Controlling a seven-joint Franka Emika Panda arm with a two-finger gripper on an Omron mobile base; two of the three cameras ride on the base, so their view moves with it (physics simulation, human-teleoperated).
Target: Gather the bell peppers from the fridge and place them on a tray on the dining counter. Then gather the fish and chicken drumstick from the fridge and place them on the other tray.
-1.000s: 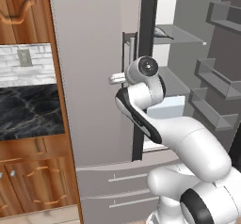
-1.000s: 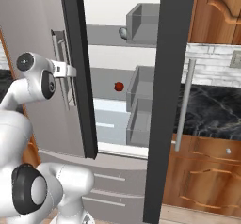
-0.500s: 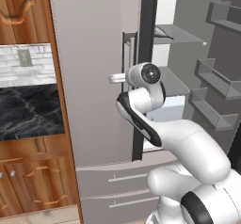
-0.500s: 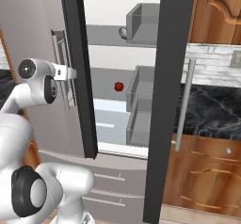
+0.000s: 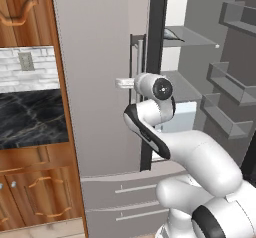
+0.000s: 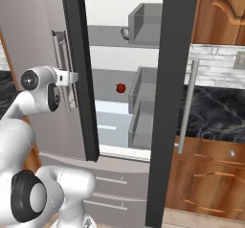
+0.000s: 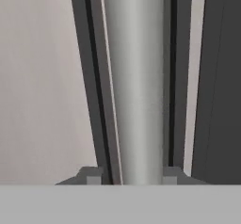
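Tool: my tool (image 7: 129,173) is open around the fridge door handle (image 7: 136,86); in the hand view the grey bar runs straight up between my two fingertips (image 7: 90,175), one on each side of it.
Handle: a vertical bar (image 5: 138,62) on the left fridge door (image 5: 95,82), close to that door's dark inner edge; from the right base view my hand (image 6: 67,76) sits against it about halfway down.
Fridge: the right door stands open, its bins (image 5: 227,89) showing at the right of the left base view; the left door looks shut or nearly so.
Bell pepper: a small red thing, likely a pepper (image 6: 121,87), sits on a middle shelf inside the fridge, well apart from my tool.
Upper shelf: a small rounded grey item (image 6: 125,32) lies beside a bin; I cannot tell what it is.
Surroundings: wooden cabinets (image 6: 210,165) and a dark marble countertop (image 6: 215,117) flank the fridge.
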